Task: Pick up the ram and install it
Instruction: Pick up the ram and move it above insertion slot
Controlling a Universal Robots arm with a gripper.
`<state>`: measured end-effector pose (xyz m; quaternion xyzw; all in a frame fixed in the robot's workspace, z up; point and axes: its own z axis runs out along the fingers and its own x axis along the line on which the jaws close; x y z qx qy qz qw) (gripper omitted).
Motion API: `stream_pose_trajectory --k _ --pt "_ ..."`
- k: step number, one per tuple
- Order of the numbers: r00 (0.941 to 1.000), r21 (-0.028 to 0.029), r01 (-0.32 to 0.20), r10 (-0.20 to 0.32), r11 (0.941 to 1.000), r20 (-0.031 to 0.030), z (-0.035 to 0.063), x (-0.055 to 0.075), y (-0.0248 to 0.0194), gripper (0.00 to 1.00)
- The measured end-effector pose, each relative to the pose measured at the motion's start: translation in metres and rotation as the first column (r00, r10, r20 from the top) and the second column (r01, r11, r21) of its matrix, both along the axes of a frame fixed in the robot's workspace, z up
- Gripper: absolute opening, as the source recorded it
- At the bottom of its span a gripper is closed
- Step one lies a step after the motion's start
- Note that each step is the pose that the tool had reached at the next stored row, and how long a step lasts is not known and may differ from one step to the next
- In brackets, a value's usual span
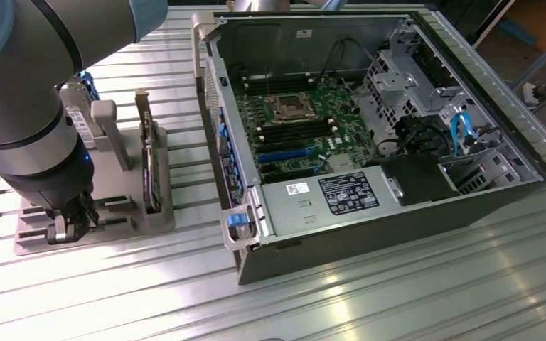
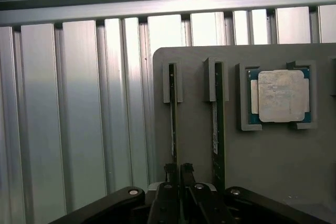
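Hand (image 1: 66,231) of a grey Universal Robots arm is hanging low over a grey moulded tray (image 1: 111,231) at the exterior view's lower left, on a ribbed aluminium counter (image 1: 397,298). In the wrist view the hand (image 2: 177,171) is drawn narrow, its black fingers (image 2: 169,174) sitting on either side of one end of a long, thin green ram stick (image 2: 173,124) with dark chips. It appears to be gripping that stick, which is standing on edge in its tray (image 2: 262,177) slot and is not yet lifted.

A second ram stick (image 2: 217,124) of the same kind is standing just beside the first in the neighbouring slot, untouched, and a square silver CPU chip (image 2: 281,95) is lying flat in its own pocket beyond it. A dark expansion card (image 1: 148,160) is standing upright along the tray's far edge in the exterior view.

An open black computer case (image 1: 301,259) is lying on its side in the centre and right of the exterior view, well apart from the hand, its green motherboard (image 1: 301,117) showing. The long dark memory slots (image 1: 297,133) near the processor socket are looking empty. By this reading the pick is only at the grasp; lifting, carrying and seating the ram stick in the board are all remaining.
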<state>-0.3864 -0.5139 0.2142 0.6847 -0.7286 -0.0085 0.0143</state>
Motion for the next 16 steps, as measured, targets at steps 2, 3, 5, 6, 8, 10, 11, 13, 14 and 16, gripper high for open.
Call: stream_pose_trajectory --k 2,3,5,6,8,10,11,13,14,16 --pt "1.0 0.0 0.0 0.0 1.0 0.0 0.0 0.0 0.0 0.15" --pt "1.0 0.0 0.0 0.0 1.0 0.0 0.0 0.0 0.0 0.15" --pt "1.0 0.0 0.0 0.0 1.0 0.0 0.0 0.0 0.0 0.15" --pt "1.0 0.0 0.0 0.0 1.0 0.0 0.0 0.0 0.0 0.15" --pt "1.0 0.0 0.0 0.0 1.0 0.0 0.0 0.0 0.0 0.15" --pt "1.0 0.0001 0.0 0.0 1.0 -0.0001 0.0 -0.0001 -0.0003 0.15" --pt "1.0 0.0002 0.0 0.0 1.0 -0.0001 0.0 -0.0001 -0.0003 0.17" --pt "1.0 0.0001 0.0 0.0 1.0 0.0 0.0 0.0 -0.0004 0.23" --pt "1.0 0.0001 0.0 0.0 1.0 0.0 0.0 0.0 -0.0004 0.23" --pt "1.0 0.0001 0.0 0.0 1.0 0.0 -0.0002 0.0 -0.0005 0.23"
